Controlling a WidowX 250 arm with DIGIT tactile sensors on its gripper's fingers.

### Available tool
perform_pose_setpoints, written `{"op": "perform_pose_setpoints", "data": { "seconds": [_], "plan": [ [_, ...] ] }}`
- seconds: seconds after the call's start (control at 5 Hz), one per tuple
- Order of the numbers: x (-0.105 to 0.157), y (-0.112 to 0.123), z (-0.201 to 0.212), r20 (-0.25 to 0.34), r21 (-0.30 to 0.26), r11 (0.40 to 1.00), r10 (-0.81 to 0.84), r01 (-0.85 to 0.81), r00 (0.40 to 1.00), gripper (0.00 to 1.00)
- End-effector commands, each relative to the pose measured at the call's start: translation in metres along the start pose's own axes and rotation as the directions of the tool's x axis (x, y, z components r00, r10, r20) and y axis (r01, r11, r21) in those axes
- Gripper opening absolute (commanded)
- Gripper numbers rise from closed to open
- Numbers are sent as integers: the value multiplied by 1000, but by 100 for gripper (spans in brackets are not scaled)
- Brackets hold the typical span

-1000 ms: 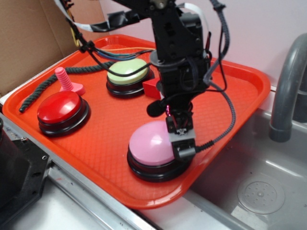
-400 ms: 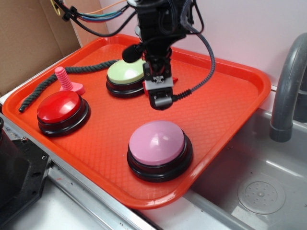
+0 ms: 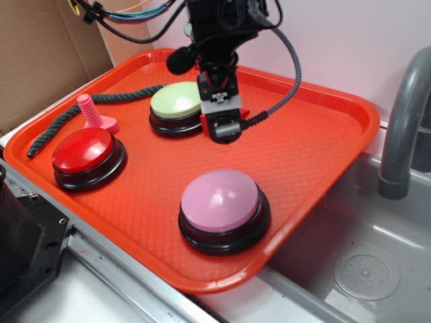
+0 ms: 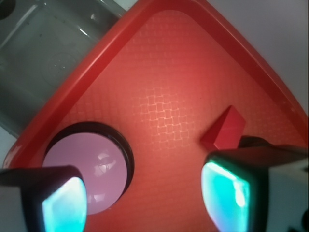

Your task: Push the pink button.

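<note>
Pink button [image 3: 220, 199]: on red tray [image 3: 323, 145], below and in front of gripper [image 3: 223, 128], untouched; gripper: raised, fingers [image 4: 227, 191] spread apart, holding nothing; green button [image 3: 176, 101] just left of gripper; red block [image 4: 224, 129] beside it; red button [image 3: 84, 149] farther left.

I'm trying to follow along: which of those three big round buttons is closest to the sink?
The pink button, sitting by the tray's front edge next to the sink. The red button and the green button lie farther back and left.
</note>
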State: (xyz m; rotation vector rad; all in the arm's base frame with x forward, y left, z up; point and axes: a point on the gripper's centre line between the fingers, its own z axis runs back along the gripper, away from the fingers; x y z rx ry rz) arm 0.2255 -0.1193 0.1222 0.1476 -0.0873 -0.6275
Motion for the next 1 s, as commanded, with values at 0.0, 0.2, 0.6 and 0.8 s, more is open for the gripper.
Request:
{"op": "perform_pose_setpoints", "data": {
  "seconds": [0.0,0.2,0.6,0.8],
  "plan": [
    [18,-19,36,91,-4,1000,12,-12,996,100],
    [19,-20,36,87,-13,1000,9,-8,996,100],
    [20,-36,42,68,-49,999,11,-8,998,100],
    [18,-40,40,73,-51,999,-11,14,997,100]
  ]
}}
